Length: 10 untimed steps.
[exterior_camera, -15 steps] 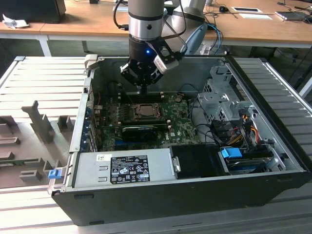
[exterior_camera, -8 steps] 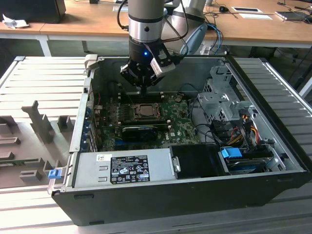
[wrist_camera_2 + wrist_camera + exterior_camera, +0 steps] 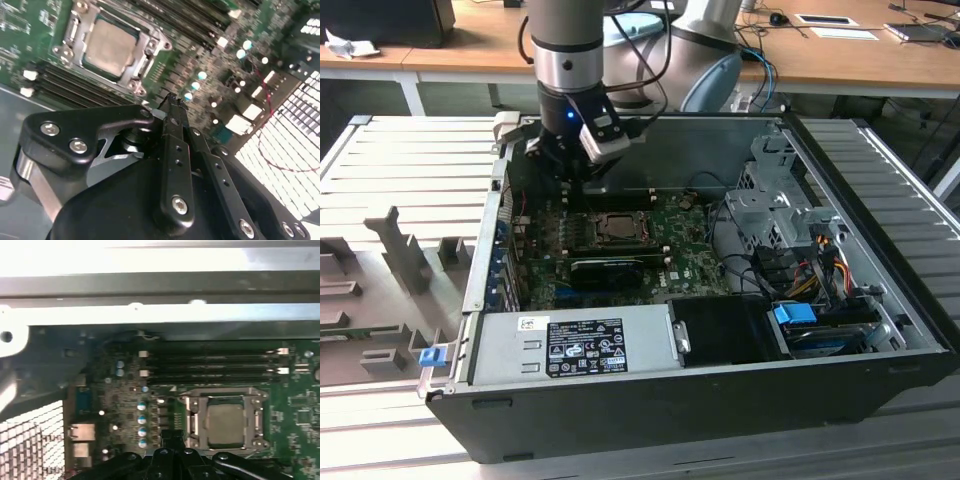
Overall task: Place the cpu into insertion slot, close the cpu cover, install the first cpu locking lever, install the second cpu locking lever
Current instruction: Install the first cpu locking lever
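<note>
From the exterior view I see my arm reaching down into the open computer case (image 3: 880, 330), with the gripper (image 3: 565, 170) hanging over the far-left part of the green motherboard (image 3: 690, 262), in the upper left of the frame. The fingers (image 3: 172, 112) look drawn together with nothing between them in the second wrist view, where they meet in a narrow tip just beside the socket's corner. The cpu (image 3: 107, 47) already sits in the insertion slot (image 3: 617, 228), its pale silvery-tan face showing at the upper left of the second wrist view and at the lower right of the first wrist view (image 3: 225, 425). The cpu cover (image 3: 145, 57) lies flat around the chip as a silvery frame, the chip visible through its window. Whether the locking levers are latched I cannot tell. The black memory slots (image 3: 210, 365) run alongside the socket, between it and the case wall. In the exterior view a long black expansion card (image 3: 608, 268) lies just in front of the socket, and the grey power supply (image 3: 570, 345) fills the near left of the case.
</note>
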Each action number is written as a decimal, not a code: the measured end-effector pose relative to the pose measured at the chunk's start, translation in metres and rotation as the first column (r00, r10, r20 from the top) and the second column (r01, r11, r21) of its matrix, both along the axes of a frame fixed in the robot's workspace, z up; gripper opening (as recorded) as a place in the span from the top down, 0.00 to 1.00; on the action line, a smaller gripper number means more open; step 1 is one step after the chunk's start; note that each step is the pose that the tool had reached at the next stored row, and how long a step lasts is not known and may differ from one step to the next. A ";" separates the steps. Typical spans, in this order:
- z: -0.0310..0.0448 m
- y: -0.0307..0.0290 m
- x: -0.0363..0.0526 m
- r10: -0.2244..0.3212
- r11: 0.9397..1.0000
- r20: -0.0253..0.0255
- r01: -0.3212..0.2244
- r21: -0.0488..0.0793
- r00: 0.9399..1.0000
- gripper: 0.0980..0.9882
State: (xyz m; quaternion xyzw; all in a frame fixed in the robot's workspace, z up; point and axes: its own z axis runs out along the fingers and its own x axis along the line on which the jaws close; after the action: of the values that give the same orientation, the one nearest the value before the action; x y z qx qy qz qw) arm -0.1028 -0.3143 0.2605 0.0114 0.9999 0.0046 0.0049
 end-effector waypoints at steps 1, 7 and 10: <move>-0.0002 0.0004 -0.0023 0.000 1.000 0.000 0.000 0.000 1.000 0.99; -0.0042 0.0115 -0.0113 0.000 1.000 0.000 0.000 0.000 1.000 0.99; -0.0058 0.0180 -0.0127 0.000 1.000 0.000 0.000 0.000 1.000 0.99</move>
State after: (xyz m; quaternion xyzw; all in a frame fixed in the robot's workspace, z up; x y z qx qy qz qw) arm -0.1155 -0.2963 0.2547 0.0114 0.9999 0.0046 0.0049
